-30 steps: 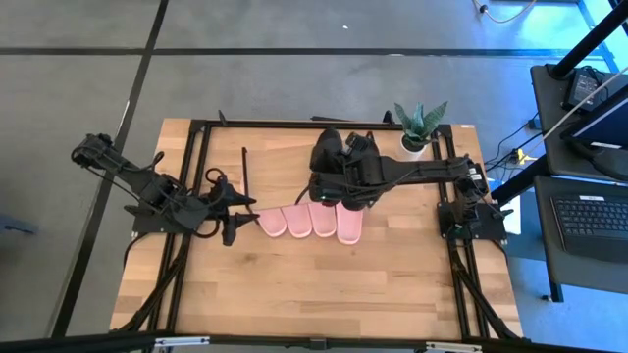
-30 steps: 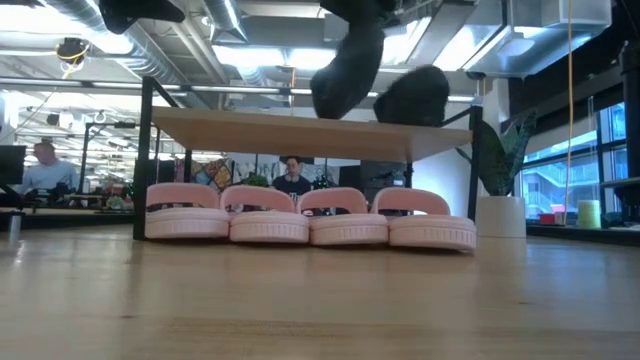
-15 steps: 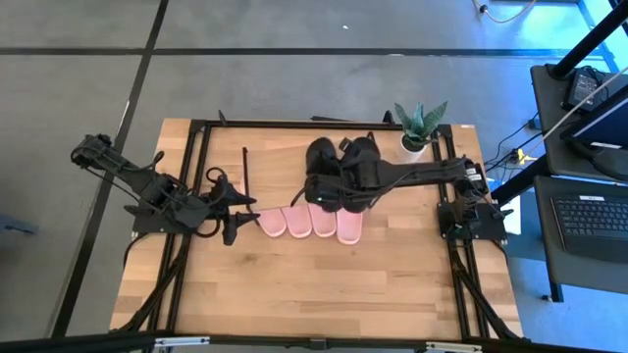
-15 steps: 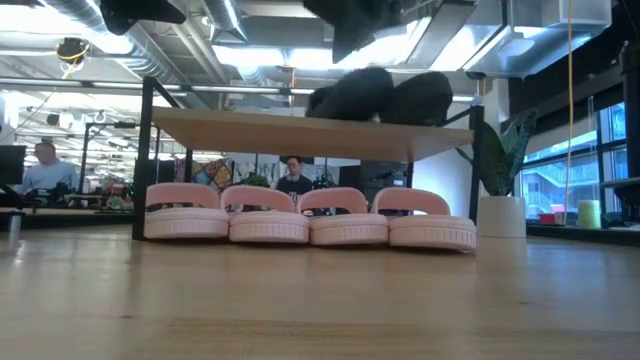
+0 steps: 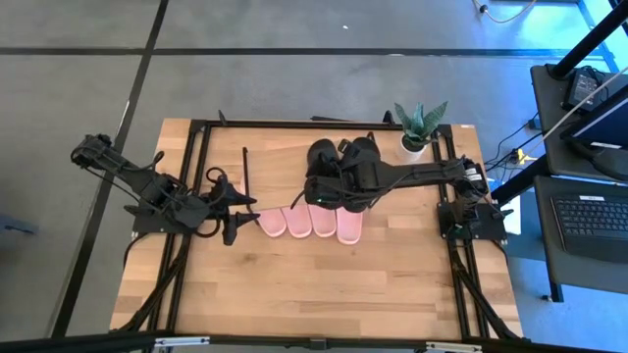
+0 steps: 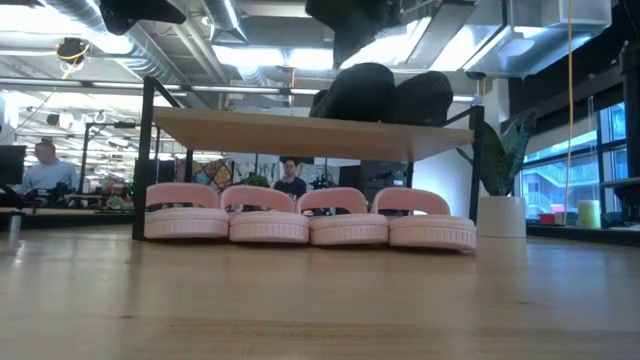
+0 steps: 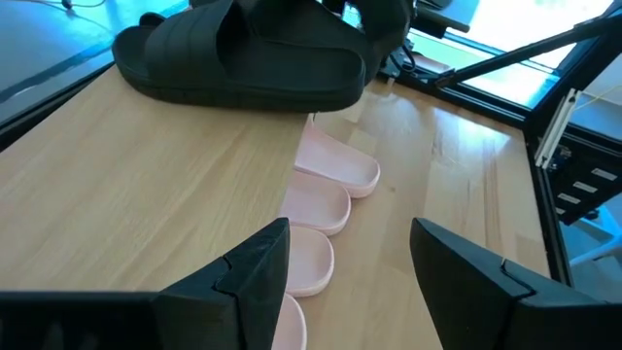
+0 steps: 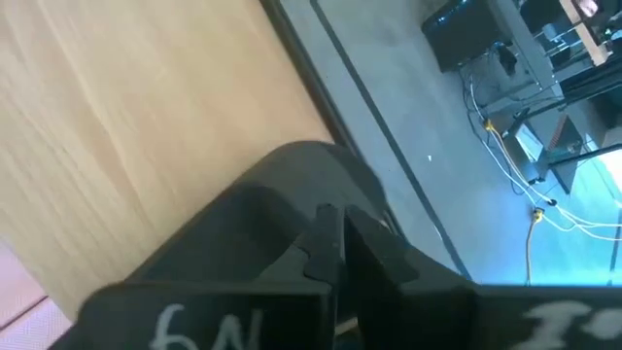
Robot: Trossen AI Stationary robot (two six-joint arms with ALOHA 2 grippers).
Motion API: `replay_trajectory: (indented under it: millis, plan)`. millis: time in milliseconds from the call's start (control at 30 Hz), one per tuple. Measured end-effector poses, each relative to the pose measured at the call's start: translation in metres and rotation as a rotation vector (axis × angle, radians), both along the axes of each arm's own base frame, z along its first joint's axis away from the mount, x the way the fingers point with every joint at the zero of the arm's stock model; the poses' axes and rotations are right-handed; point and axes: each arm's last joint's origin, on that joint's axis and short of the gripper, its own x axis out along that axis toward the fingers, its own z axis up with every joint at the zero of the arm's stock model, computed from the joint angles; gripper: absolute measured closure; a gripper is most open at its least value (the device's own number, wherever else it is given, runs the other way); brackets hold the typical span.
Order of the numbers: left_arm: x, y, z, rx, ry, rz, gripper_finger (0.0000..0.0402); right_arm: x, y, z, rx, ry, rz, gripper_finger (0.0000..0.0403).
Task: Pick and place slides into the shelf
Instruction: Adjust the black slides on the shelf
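Fingers of the right gripper press together with only a thin slit between them, and nothing sits between the tips; just beyond them lies the strap of a black slide, so close that contact cannot be ruled in or out. Seen from above, this gripper sits over the shelf, right above the nearer of the two black slides. The left gripper holds its jaws spread wide and empty, waiting at the left end of the pink row, near the shelf's left leg.

Both black slides rest on the shelf's light wood top board, side by side at its right half; in the low view they show as two dark humps with the arm's dark body coming down from above them. Four pink slides stand in a row on the table beneath the board, touching one another.

From above, the right arm covers part of the shelf top, and the board hides the heels of the pink slides, so only their toes poke out. The left wrist view cuts the farther black slide off behind the nearer one. A potted plant stands beside the shelf's right end.
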Motion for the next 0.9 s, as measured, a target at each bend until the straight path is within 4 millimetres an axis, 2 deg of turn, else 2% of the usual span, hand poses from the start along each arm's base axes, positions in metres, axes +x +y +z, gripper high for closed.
replay_trajectory:
  millis: [100, 200, 300, 400, 567, 667, 800, 900]
  plan:
    - [0.0, 0.0, 0.0, -0.003, -0.001, 0.001, 0.0196, -0.003, 0.001, 0.018, 0.022, -0.02, 0.007, 0.0383]
    - [0.0, 0.0, 0.0, -0.018, -0.004, 0.009, 0.0196, -0.011, 0.0, 0.04, 0.151, -0.038, 0.028, 0.0395]
    - [0.0, 0.0, 0.0, -0.02, -0.005, 0.01, 0.0196, -0.022, -0.002, 0.057, 0.308, 0.025, 0.109, 0.0398]
    - [0.0, 0.0, 0.0, -0.025, -0.002, 0.001, 0.0196, -0.033, 0.0, 0.068, 0.362, 0.125, 0.214, 0.0392]
    - [0.0, -0.001, 0.0, -0.033, 0.002, -0.012, 0.0196, -0.04, 0.016, 0.069, 0.412, 0.274, 0.452, 0.0389]
    - [0.0, -0.001, 0.0, -0.033, 0.002, -0.012, 0.0196, -0.038, 0.026, 0.064, 0.428, 0.306, 0.549, 0.0388]
    - [0.0, -0.001, 0.0, -0.033, 0.002, -0.012, 0.0196, -0.037, 0.037, 0.057, 0.419, 0.352, 0.602, 0.0387]
    - [0.0, -0.001, 0.0, -0.033, 0.002, -0.012, 0.0196, -0.036, 0.041, 0.049, 0.441, 0.355, 0.568, 0.0387]
